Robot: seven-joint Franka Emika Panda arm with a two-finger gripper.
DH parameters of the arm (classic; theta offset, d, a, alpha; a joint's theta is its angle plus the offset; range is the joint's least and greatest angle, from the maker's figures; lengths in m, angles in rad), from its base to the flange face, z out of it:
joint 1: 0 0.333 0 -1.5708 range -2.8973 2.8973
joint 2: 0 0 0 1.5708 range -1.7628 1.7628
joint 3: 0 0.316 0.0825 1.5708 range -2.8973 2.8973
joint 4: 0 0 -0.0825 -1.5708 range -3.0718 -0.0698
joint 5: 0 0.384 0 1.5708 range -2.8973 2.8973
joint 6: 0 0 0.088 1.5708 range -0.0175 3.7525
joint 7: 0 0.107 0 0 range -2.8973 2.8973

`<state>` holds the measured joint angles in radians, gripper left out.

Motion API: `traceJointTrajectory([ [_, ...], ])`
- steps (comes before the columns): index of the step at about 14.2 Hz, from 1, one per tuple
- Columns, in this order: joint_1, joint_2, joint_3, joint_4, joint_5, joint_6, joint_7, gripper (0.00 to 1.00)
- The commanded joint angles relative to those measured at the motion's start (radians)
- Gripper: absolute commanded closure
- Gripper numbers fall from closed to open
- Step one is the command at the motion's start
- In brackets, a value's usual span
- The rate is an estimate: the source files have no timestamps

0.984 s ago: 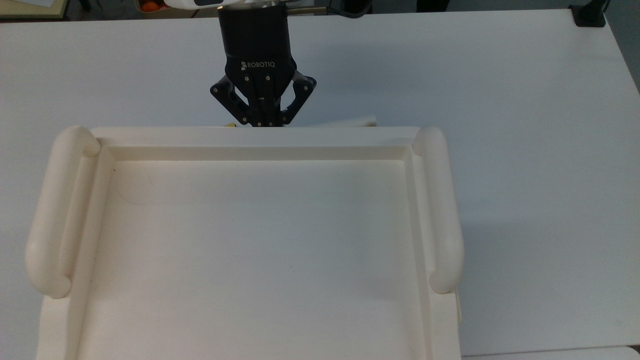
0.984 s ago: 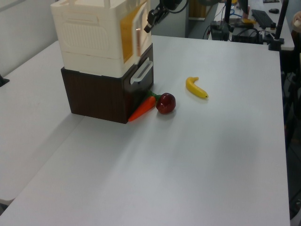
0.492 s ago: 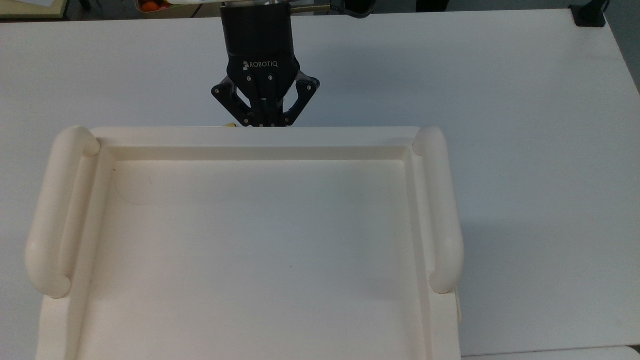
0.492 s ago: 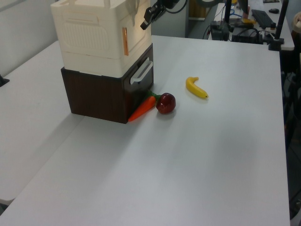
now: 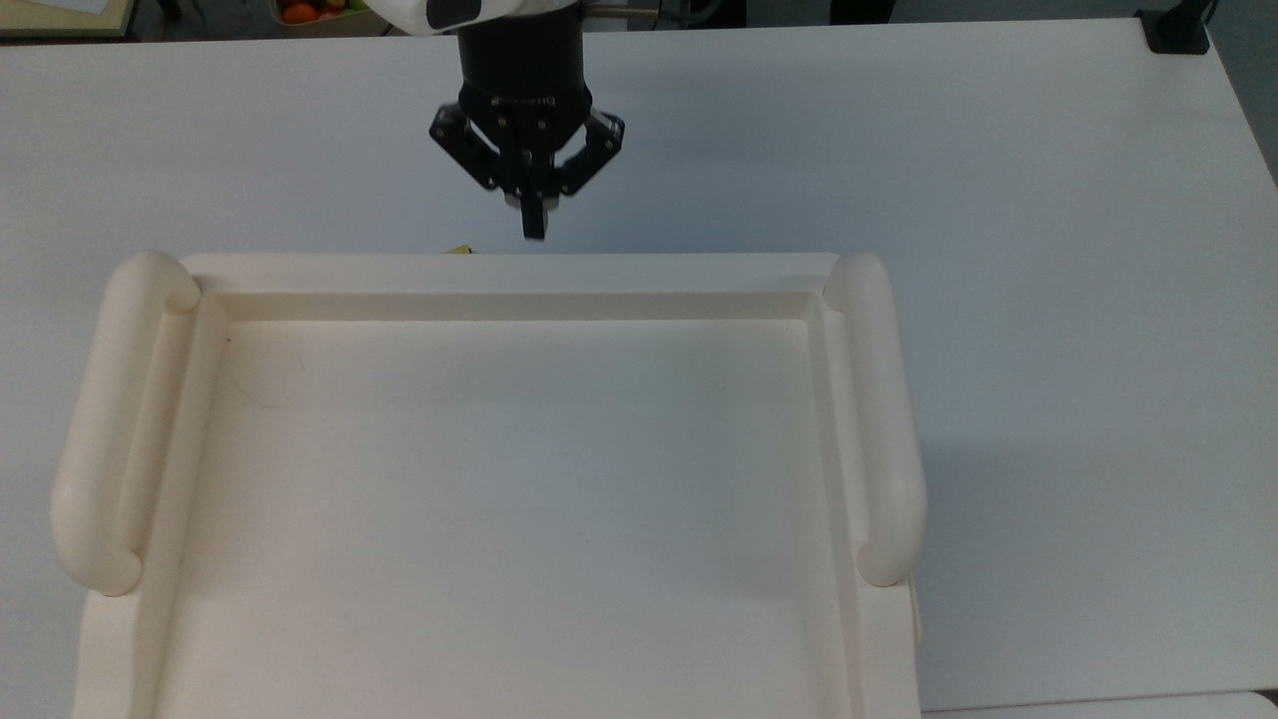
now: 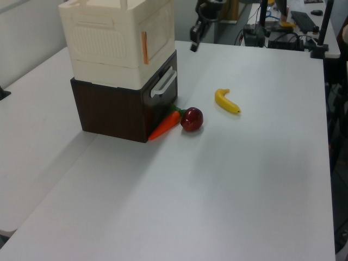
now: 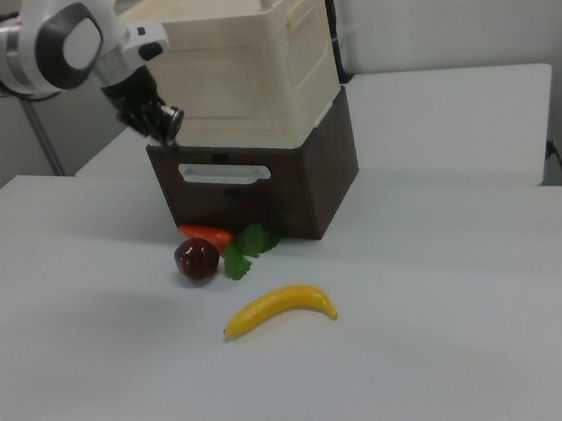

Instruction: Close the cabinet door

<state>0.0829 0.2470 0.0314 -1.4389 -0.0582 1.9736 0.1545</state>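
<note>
So the cabinet door [image 6: 159, 31] now sits flush against the cream cabinet's front, where a second ago it hung partly swung out. The hand [image 5: 534, 228] has backed away from it over the surface [image 5: 998, 200], fingers clenched together on nothing. Job looks basically done; banana [image 6: 227, 101], apple [image 6: 191, 119] and carrot [image 6: 164, 125] lie untouched.

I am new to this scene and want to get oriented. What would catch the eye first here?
First, the cream cabinet stacked on a dark brown drawer unit, with the cabinet door flush. Next, the black gripper hanging in front of it, fingers together. On the white table lie a carrot, a red apple and a banana.
</note>
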Motion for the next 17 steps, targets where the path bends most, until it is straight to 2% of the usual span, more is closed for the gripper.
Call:
traceJointTrajectory([
  [1,0.015,-0.109,-0.01,-0.096,-0.032,-0.218,-0.104,1.0],
  [3,0.041,-0.182,-0.013,-0.179,-0.032,-0.231,-0.13,1.0],
  [5,0.075,-0.27,-0.054,-0.262,-0.032,-0.26,-0.131,1.0],
  [6,0.081,-0.29,-0.065,-0.274,-0.026,-0.284,-0.13,1.0],
  [8,0.049,-0.301,-0.067,-0.265,-0.017,-0.323,-0.128,0.99],
  [9,0.043,-0.302,-0.067,-0.264,-0.015,-0.328,-0.127,0.88],
  [10,0.041,-0.302,-0.068,-0.261,-0.012,-0.347,-0.127,0.65],
  [12,0.04,-0.301,-0.073,-0.241,-0.012,-0.378,-0.121,0.11],
  [13,0.041,-0.301,-0.073,-0.242,-0.014,-0.381,-0.122,0.0],
  [17,0.023,-0.302,-0.074,-0.235,-0.015,-0.38,-0.128,0.0],
])
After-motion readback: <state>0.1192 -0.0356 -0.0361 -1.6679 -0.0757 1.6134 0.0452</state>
